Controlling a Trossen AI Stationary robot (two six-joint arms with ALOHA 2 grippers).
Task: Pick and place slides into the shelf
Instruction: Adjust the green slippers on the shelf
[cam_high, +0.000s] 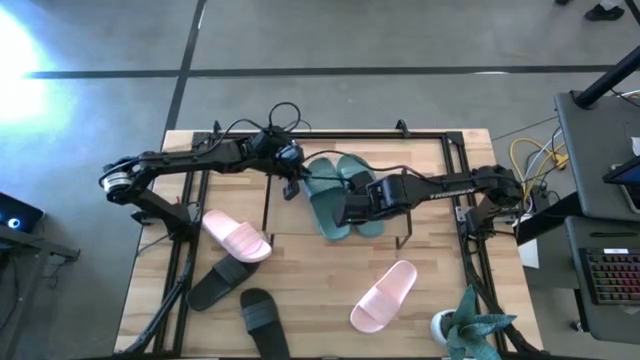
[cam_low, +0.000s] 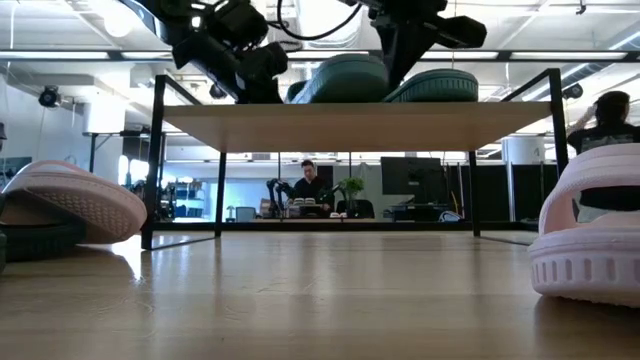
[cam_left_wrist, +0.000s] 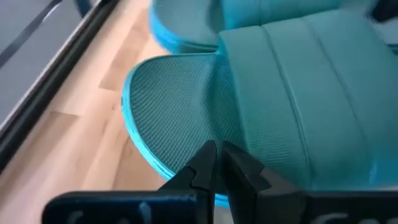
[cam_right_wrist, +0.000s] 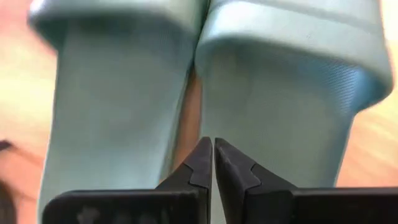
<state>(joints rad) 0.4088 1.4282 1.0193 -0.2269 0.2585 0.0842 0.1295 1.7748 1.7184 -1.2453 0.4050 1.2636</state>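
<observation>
Two teal-green slides (cam_high: 325, 205) (cam_high: 358, 170) lie side by side, soles down, on the shelf's wood board (cam_low: 350, 125). They also show in the low view as the teal slides (cam_low: 340, 80) (cam_low: 435, 88). My left gripper (cam_left_wrist: 217, 155) is shut, its tips over the left teal slide's footbed (cam_left_wrist: 180, 106) near its rounded end. My right gripper (cam_right_wrist: 208, 149) is shut and points down at the gap between the two teal slides (cam_right_wrist: 118, 106) (cam_right_wrist: 273, 106). My left gripper's shut fingertips stand right at the left teal slide's footbed (cam_left_wrist: 186, 143), slanting down from the table's left. I cannot tell whether they touch it. My right gripper's shut fingertips hang over the seam between the two slides (cam_right_wrist: 193, 81). Whether they touch, I cannot tell.
A pale pink slide (cam_high: 237, 237) lies left of the shelf, partly on a black slide (cam_high: 220, 283). Another black slide (cam_high: 265, 320) and a second pink slide (cam_high: 385, 295) lie toward the near edge. A potted plant (cam_high: 470, 325) stands at the near right corner. People sit in the room behind.
</observation>
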